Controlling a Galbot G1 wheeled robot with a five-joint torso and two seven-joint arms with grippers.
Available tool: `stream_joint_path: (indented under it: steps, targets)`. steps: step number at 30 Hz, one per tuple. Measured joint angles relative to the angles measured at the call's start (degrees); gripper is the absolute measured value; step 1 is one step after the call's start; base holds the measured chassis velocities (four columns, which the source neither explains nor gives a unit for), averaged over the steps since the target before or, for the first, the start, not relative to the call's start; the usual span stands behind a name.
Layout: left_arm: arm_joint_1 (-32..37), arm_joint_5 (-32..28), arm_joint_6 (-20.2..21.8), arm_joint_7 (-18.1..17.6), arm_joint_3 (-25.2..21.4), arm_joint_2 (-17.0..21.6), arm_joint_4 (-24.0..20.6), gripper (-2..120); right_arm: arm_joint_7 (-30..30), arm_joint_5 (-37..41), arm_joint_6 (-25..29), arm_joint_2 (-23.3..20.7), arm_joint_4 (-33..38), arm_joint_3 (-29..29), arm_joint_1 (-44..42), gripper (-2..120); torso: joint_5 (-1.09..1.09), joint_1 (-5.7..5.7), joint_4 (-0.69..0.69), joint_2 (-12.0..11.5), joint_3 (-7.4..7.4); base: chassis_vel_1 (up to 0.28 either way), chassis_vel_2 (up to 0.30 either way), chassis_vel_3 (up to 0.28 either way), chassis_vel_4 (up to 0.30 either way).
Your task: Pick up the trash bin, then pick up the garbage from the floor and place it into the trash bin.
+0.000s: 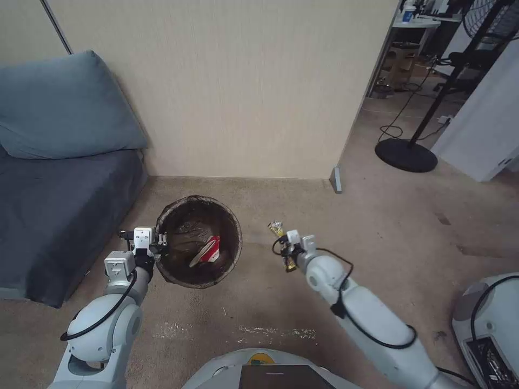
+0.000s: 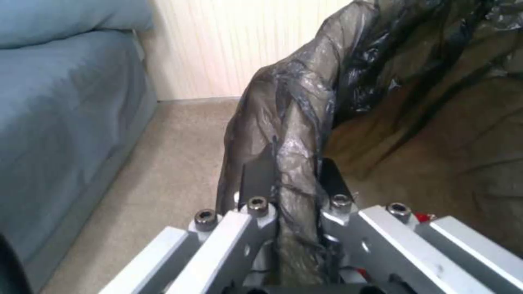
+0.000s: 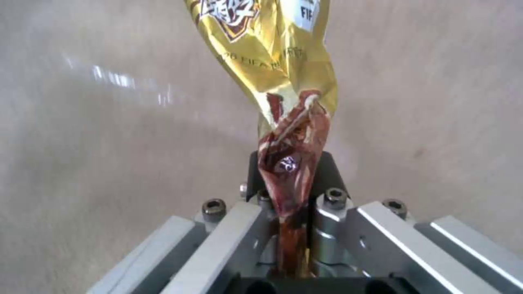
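In the head view, the left gripper (image 1: 162,241) grips the trash bin (image 1: 198,241) by its left rim, so the opening stays free; a red-and-white packet (image 1: 208,250) lies inside.

The left wrist view shows the jaws closed on the bag-covered rim (image 2: 294,139).

In the right wrist view, the right gripper (image 3: 287,179) pinches a yellow wrapper (image 3: 272,53) by its twisted end. The letters "FIF" can be read.

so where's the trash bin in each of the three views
Head view: the trash bin sits left of centre on the carpet, its rim pinched by the left gripper.
Left wrist view: its bag-covered rim rises from the closed fingers, with the inside of the bin beyond it.
Right wrist view: not in it; the right gripper holds a yellow wrapper.
Shared landmark: the beige carpet.
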Motion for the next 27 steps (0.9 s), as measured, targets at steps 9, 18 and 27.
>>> stream_joint_path:
  steps: [9, 18, 27]
  targets:
    - [-0.08, -0.08, 0.19, -0.03, 0.14, 0.22, -0.15, 3, -1.74, 7.72, -1.28, -6.82, 16.44, 6.64, -0.73, 0, 0.01, 0.00, 0.02, 0.00, 0.00, 0.000, 0.000, 0.000, 0.000]
    - [0.03, 0.01, 0.71, -0.12, 0.72, 0.27, -0.29, 3, -6.39, 9.53, -1.52, -8.79, 25.65, 8.56, 1.35, 0, 0.00, 0.00, 0.01, 0.00, 0.00, 0.000, 0.000, 0.000, 0.000]
    - [0.02, 0.25, 0.96, -0.24, 1.06, 0.47, -0.34, 3, -7.15, 13.94, -2.30, -10.78, 30.39, 0.47, 9.96, 0, -0.01, 0.00, 0.01, 0.00, 0.00, 0.000, 0.000, 0.000, 0.000]
